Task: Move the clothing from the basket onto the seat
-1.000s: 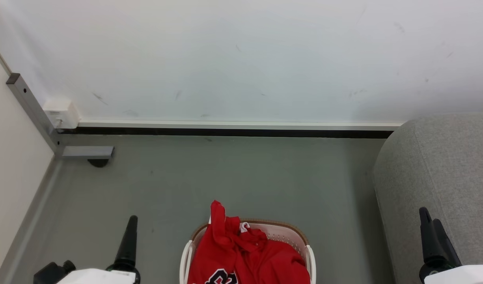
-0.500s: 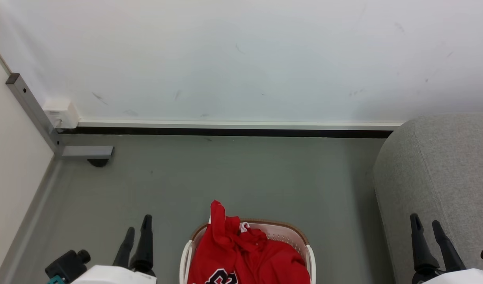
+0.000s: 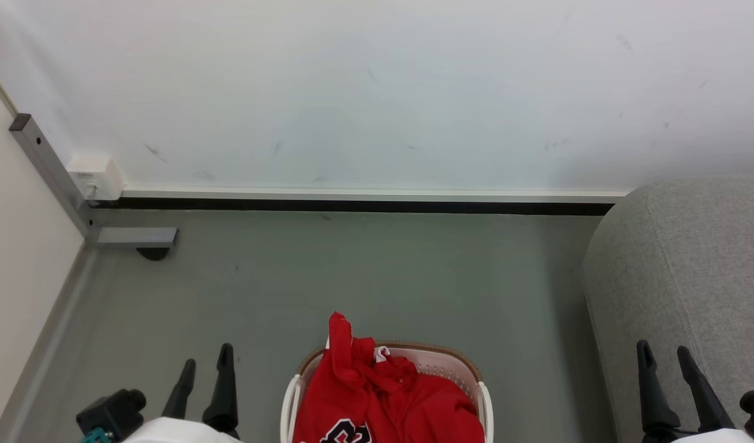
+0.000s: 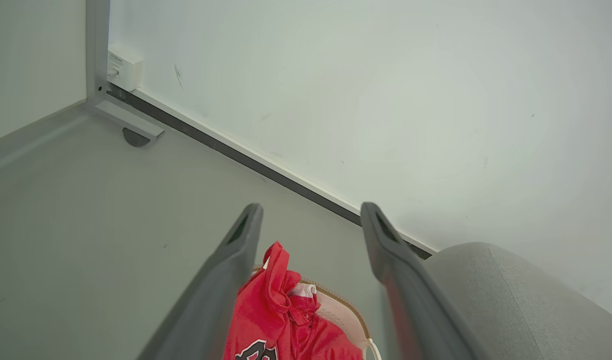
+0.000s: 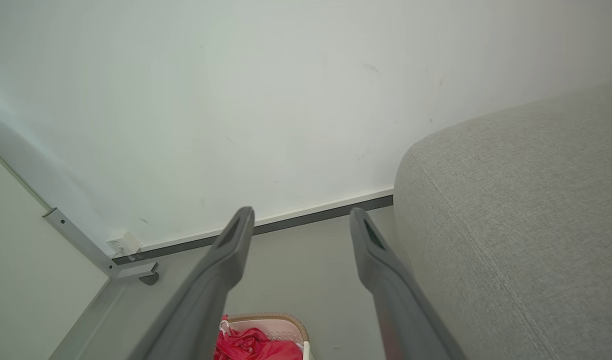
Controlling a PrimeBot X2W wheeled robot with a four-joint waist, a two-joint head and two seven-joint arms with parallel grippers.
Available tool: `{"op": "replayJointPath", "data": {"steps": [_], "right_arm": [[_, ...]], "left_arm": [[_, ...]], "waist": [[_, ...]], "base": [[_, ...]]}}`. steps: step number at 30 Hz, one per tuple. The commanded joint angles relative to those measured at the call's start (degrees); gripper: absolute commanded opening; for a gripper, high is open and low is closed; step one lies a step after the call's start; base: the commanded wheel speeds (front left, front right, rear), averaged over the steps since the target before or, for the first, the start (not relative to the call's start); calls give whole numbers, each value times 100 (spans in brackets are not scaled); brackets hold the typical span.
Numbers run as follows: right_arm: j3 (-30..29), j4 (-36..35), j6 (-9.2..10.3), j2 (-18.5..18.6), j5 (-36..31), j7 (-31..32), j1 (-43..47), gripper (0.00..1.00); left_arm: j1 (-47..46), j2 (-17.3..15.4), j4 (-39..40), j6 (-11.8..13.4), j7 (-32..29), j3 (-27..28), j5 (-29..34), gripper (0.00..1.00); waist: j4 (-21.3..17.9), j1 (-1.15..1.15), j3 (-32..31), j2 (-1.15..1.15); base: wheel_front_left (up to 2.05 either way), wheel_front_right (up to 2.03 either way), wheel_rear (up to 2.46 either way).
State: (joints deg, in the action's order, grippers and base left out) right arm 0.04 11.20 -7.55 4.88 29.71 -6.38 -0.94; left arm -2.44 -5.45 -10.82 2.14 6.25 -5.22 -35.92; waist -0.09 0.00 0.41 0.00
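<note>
Hovering wide open and empty, the left gripper (image 3: 207,357) is hanging just left of the basket (image 3: 458,357), while the right gripper (image 3: 663,349), equally wide and holding nothing, is hanging by the left edge of the seat (image 3: 690,258). The clothing (image 3: 377,394) is lying heaped inside the basket, which is standing on the floor (image 3: 352,277) between both grippers.

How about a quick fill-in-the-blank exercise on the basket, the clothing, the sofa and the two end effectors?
1. The clothing heaped in the basket is mostly ____.
2. The basket stands on the ____.
3. The sofa is to the basket's ____, by the robot's sides.
4. The left end effector and the right end effector both have jaws ____.
Missing words: red; floor; right; open.
</note>
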Motion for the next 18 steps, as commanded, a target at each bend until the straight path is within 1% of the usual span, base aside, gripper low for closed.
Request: {"op": "replayJointPath", "data": {"steps": [1,18], "right_arm": [[-26,-35,6,1,-157,-57,21,100],[-169,-40,7,-14,-1176,-320,160,100]], "left_arm": [[-21,-81,65,28,79,-14,181,100],[100,-328,229,285,332,-233,1204,100]], "waist": [[3,0,0,0],[-13,0,11,0]], "base": [[0,0,0],[0,0,0]]}}
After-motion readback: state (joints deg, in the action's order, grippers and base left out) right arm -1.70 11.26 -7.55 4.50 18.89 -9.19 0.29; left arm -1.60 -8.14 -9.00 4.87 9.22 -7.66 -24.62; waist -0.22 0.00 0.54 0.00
